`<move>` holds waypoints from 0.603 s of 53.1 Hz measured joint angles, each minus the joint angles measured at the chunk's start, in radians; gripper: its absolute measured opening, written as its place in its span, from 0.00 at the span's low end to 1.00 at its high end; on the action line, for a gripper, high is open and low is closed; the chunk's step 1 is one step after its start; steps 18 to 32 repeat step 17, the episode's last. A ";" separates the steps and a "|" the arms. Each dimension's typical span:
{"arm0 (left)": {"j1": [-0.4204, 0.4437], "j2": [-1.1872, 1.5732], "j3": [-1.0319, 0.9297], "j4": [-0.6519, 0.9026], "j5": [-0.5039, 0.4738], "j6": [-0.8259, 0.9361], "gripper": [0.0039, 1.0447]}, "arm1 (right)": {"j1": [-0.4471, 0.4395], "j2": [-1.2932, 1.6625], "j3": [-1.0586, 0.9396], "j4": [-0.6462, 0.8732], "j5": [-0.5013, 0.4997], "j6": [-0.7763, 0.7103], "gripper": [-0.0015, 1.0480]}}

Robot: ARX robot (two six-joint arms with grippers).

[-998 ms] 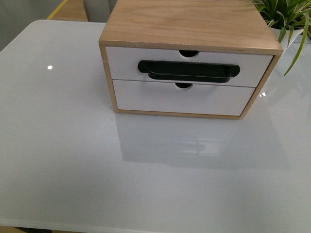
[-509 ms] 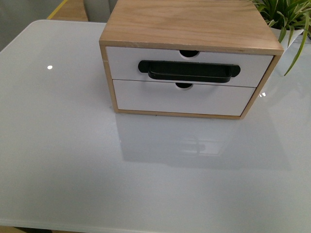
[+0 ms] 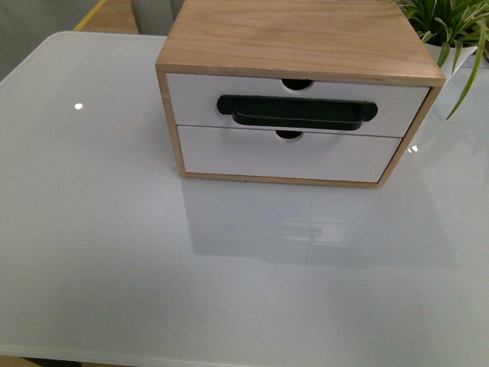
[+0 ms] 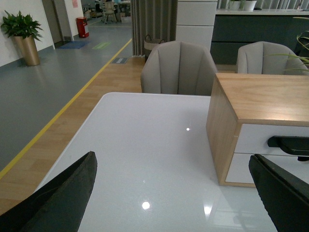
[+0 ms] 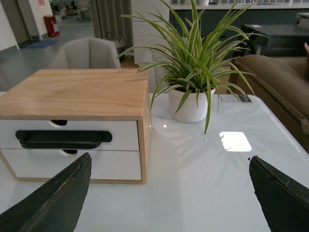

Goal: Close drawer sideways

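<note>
So the drawer (image 3: 296, 105) is the upper one in a small light-wood cabinet (image 3: 298, 34), white front with a long black bar handle (image 3: 296, 112) and a half-round notch in the top edge. From the front view its panel sits flush with the cabinet's frame, so it looks pushed all the way in. Right under it is a plain white lower drawer front (image 3: 286, 155), no handle, also flush.

Neither arm shows up in the front view at all, so both are held back from the cabinet and nothing is touching it. Pose-wise I can only go by the wrist cams.

The left gripper (image 4: 174, 193) is spread wide, two dark fingers (image 4: 58, 198) far apart at the edges of its own view, nothing between them but bare table. The drawer (image 4: 277, 140) is ahead of that claw and off to one side, well apart from it, with the cabinet's wooden side wall facing it.

The right gripper (image 5: 169, 193) is the same deal, wide open and empty, fingers (image 5: 53, 200) at the edges of the shot. From there the drawer (image 5: 72, 135) is ahead and off to the other side, again well apart, handle clearly visible.

Everything stands on a glossy white table (image 3: 114, 229). A spider plant in a white pot (image 5: 190, 104) sits just beside the cabinet on the right gripper's side, and a couple of grey chairs (image 4: 178, 67) are behind the table's far edge.
</note>
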 joint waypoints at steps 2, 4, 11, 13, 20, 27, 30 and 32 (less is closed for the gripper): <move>0.000 0.000 0.000 0.000 0.000 0.000 0.92 | 0.000 0.000 0.000 0.000 0.000 0.000 0.91; 0.000 0.000 0.000 0.000 0.000 0.000 0.92 | 0.000 0.000 0.000 0.000 0.000 0.000 0.91; 0.000 0.000 0.000 0.000 0.000 0.000 0.92 | 0.000 0.000 0.000 0.000 0.000 0.000 0.91; 0.000 0.000 0.000 0.000 0.000 0.000 0.92 | 0.000 0.000 0.000 0.000 0.000 0.000 0.91; 0.000 0.000 0.000 0.000 0.000 0.000 0.92 | 0.000 0.000 0.000 0.000 0.000 0.000 0.91; 0.000 0.000 0.000 0.000 0.000 0.000 0.92 | 0.000 0.000 0.000 0.000 0.000 0.000 0.91; 0.000 0.000 0.000 0.000 0.000 0.000 0.92 | 0.000 0.000 0.000 0.000 0.000 0.000 0.91; 0.000 0.000 0.000 0.000 0.000 0.000 0.92 | 0.000 0.000 0.000 0.000 0.000 0.000 0.91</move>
